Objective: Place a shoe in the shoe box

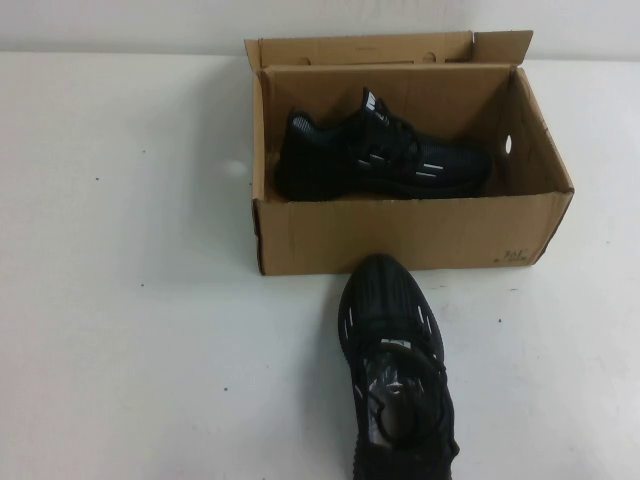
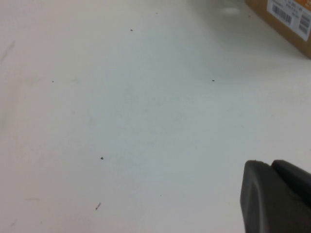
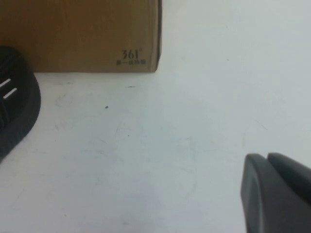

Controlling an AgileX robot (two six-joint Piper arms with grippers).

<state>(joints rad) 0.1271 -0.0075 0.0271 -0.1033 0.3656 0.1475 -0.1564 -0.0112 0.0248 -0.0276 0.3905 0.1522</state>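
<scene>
Left claw [image 2: 277, 194] over table [image 2: 121, 121], shoe box [image 2: 286, 22] apart.

Lying flat and wide: white matte table surface [image 1: 130, 300], flecked with tiny dark specks. Resting directly on it, toward the far side: brown corrugated cardboard shoe box [image 1: 400, 235], lid flap standing open. Sitting just before the box's near wall: second black knit lace-up sneaker [image 1: 395, 380], toe pointing boxward.

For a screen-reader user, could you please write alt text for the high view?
An open brown shoe box on a white table holds one black sneaker lying on its side. A second black sneaker stands on the table in front of the box, toe close to its front wall. Neither end effector appears.
</scene>
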